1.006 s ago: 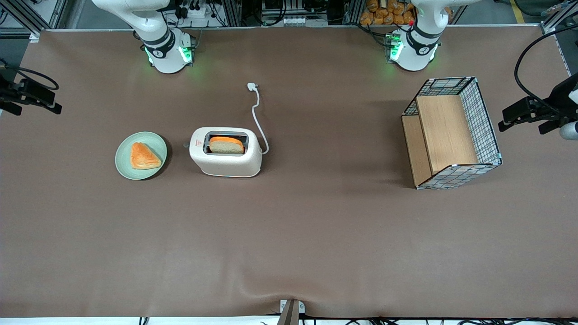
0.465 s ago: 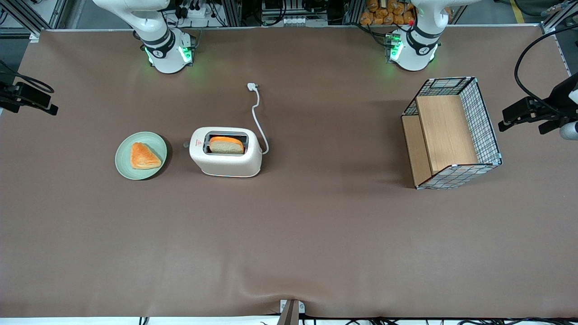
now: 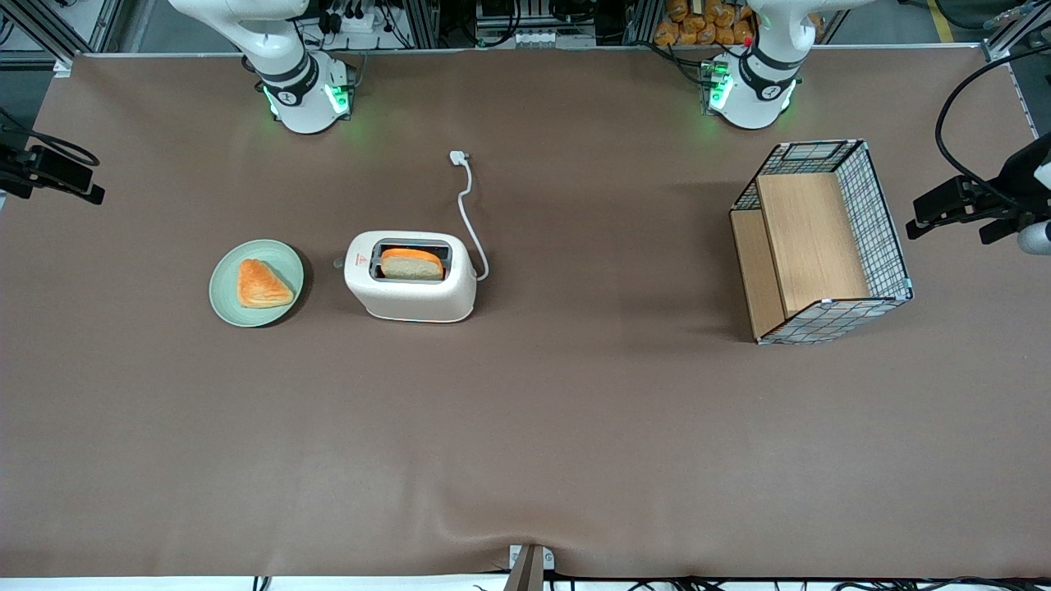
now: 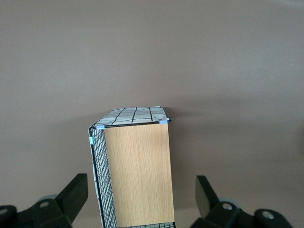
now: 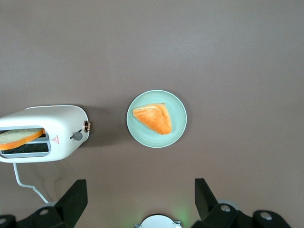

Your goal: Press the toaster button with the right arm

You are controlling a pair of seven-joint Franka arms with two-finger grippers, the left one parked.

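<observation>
The white toaster [image 3: 410,279] stands on the brown table with a bread slice [image 3: 412,263] in one slot. Its small grey button [image 3: 337,263] juts from the narrow end face that faces the plate. In the right wrist view the toaster [image 5: 52,128] and the button [image 5: 78,136] show from above. My right arm's gripper [image 3: 57,172] hangs high over the working arm's end of the table, well away from the toaster. Its fingers [image 5: 76,199] stand wide apart with nothing between them, and the gripper [image 5: 140,199] touches nothing.
A pale green plate [image 3: 222,300] with a triangular pastry [image 3: 263,283] lies beside the toaster's button end; the plate also shows in the right wrist view [image 5: 178,128]. A white cord [image 3: 468,205] runs from the toaster toward the arm bases. A wire-mesh basket [image 3: 821,242] with wooden boards stands toward the parked arm's end.
My right gripper has drifted slightly away from the front camera at the table's end. The toaster, plate and basket have not moved.
</observation>
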